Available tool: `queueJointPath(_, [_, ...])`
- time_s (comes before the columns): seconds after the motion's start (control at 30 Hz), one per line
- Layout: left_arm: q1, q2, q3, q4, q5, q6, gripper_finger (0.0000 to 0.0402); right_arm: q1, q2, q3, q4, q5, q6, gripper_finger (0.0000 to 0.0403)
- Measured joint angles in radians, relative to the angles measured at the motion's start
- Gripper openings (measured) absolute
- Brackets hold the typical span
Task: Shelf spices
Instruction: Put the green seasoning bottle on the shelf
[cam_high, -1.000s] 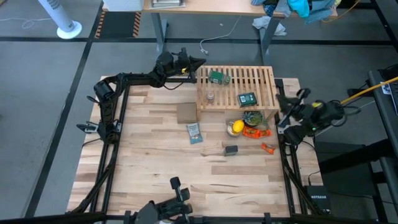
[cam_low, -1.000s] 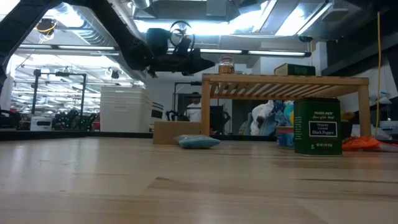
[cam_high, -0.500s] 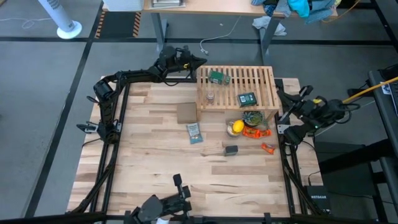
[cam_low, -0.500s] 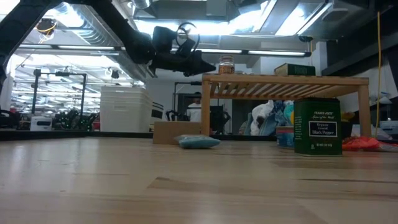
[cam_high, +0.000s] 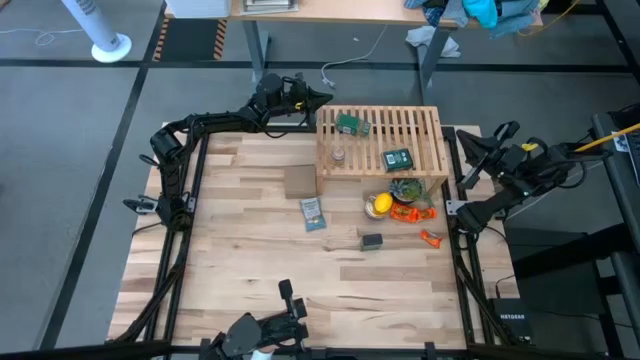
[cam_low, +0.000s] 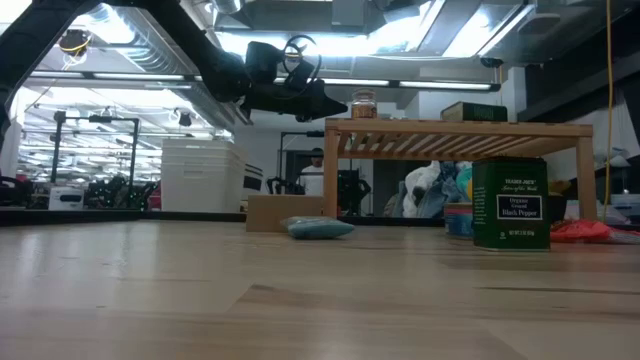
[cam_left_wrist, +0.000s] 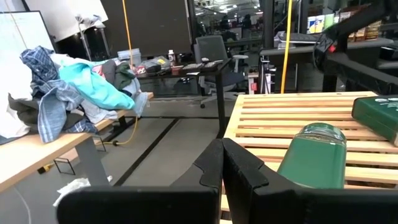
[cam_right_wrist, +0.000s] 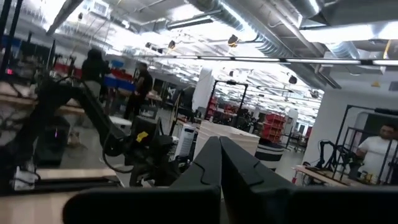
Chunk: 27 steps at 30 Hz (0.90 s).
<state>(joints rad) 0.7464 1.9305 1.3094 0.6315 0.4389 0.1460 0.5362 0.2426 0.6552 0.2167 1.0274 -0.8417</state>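
I see three spices on the shelf (cam_high: 425, 130); last tin (cam_high: 372, 241) stands upright on the worktop (cam_high: 230, 260), near side, well apart from both arms. Left gripper (cam_high: 322, 98) clenched empty off the shelf's far-left corner; right gripper (cam_high: 466, 146) clenched empty, off the right edge, looks nearer.

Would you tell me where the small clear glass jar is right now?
In the high view the jar stands on the shelf's left part, below the green bottle.

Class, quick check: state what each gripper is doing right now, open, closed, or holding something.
Left gripper: closed, holding nothing, off the shelf's far left corner.
Right gripper: closed, holding nothing, raised beside the table's right edge.
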Motion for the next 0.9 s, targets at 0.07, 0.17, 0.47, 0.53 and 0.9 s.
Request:
queueJointPath(0.07, [0.000,0.000,0.000,0.000,0.000,0.000,0.0000,0.000,0.063,0.042,-0.029,0.001,0.000,0.0001])
queueJointPath(0.17, [0.000,0.000,0.000,0.001,0.005,-0.002,0.0001,-0.001,0.164,0.088,-0.072,0.001,0.000,0.0001])
queueJointPath(0.47, [-0.012,0.000,0.000,0.000,0.049,-0.016,0.0000,-0.233,0.320,0.169,-0.324,-0.389,0.291,0.0000])
queueJointPath(0.53, [-0.018,0.000,0.000,0.000,0.049,-0.017,0.0001,-0.326,0.349,0.169,-0.383,-0.570,0.366,0.0000])
queueJointPath(0.9, [-0.029,0.000,0.000,0.006,0.051,-0.018,0.0001,-0.925,0.572,0.169,-0.302,-1.003,0.419,0.0000])
